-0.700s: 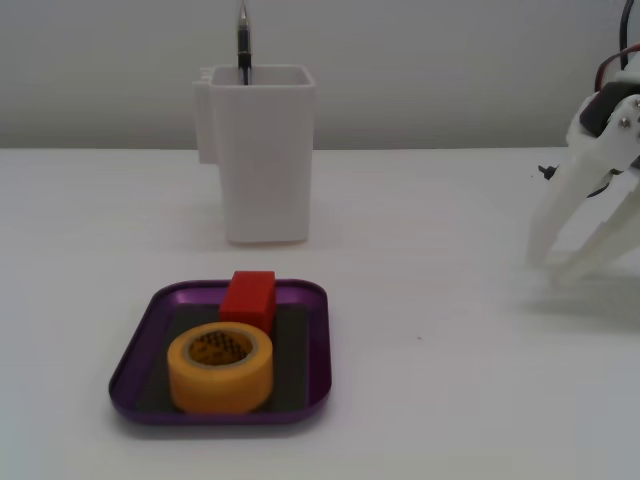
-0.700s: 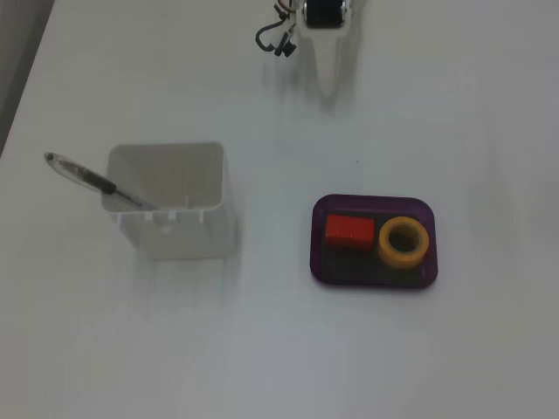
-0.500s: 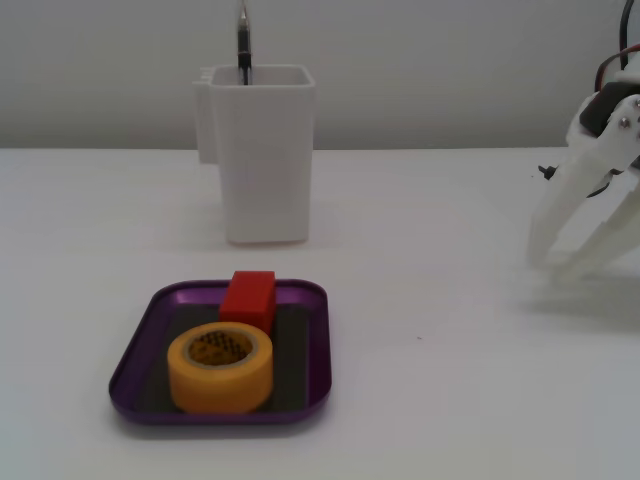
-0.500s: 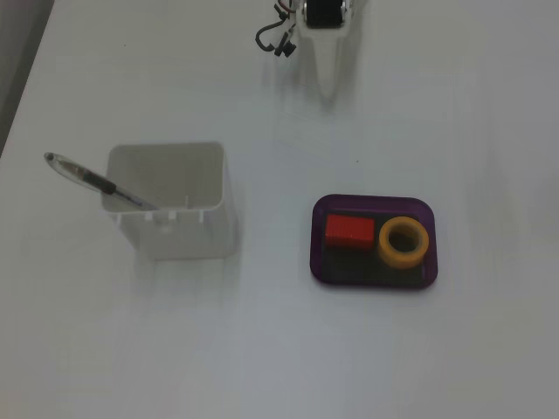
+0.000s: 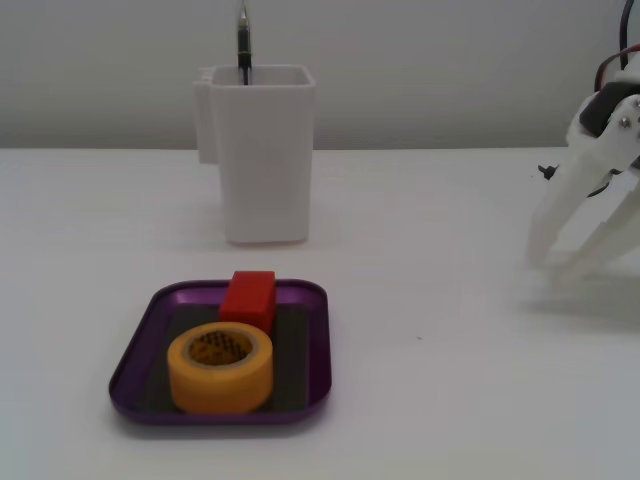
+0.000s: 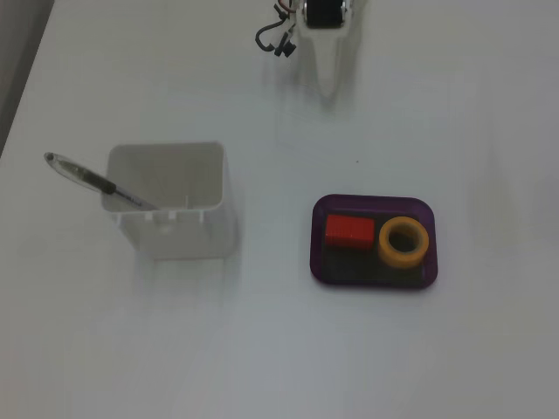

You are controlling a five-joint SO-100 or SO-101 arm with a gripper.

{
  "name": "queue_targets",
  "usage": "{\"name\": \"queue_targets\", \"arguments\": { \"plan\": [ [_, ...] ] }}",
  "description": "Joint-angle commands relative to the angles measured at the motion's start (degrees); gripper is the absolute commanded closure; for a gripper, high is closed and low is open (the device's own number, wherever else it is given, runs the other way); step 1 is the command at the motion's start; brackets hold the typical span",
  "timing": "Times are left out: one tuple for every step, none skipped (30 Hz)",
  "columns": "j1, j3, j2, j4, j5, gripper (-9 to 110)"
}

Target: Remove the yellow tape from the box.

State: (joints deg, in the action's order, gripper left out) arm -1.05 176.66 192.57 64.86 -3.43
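We find the yellow tape lying flat, hollow core up, inside the box, which sits toward the near edge of the white worktop in a fixed view facing the back wall. In that view the roll fills the front of the tray floor, and a small red block lies just behind it; the two look to be touching there. In a fixed view from above, the tape occupies the right end of the box and the red block the left end, side by side.

A tall white container stands behind the tray with a pen leaning in it; from above, the container is left of the tray, well apart, and the pen pokes out over its left rim.

We see the gripper near the right edge, fingers close together, tips low near the worktop, empty and well away from the tray. From above, the gripper shows at the top edge.
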Motion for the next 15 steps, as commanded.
{"name": "queue_targets", "arguments": {
  "plan": [
    [-0.09,-5.1,3.87,-3.08,0.35,98],
    [-0.09,-7.12,3.87,-4.13,0.35,98],
    [-0.18,-9.32,3.6,-5.1,0.35,98],
    [-0.18,-11.51,3.08,-5.89,0.35,98],
    [-0.35,-13.71,2.9,-6.42,0.26,98],
    [-0.62,-15.64,2.9,-6.59,-0.09,98],
    [-0.7,-17.31,2.9,-6.06,0.26,98],
    [-0.79,-18.46,2.9,-5.8,0.26,98],
    [-0.79,-19.34,2.9,-5.8,0.26,98],
    [-0.88,-20.13,2.81,-5.8,0.35,98],
    [-0.88,-20.48,2.81,-5.71,0.35,98],
    [-0.88,-20.65,2.72,-5.71,0.44,98],
    [-0.88,-20.92,2.64,-5.71,0.62,97],
    [-0.88,-20.92,2.2,-5.71,1.85,97],
    [-0.88,-20.92,0.97,-5.71,4.31,97]
  ]
}}
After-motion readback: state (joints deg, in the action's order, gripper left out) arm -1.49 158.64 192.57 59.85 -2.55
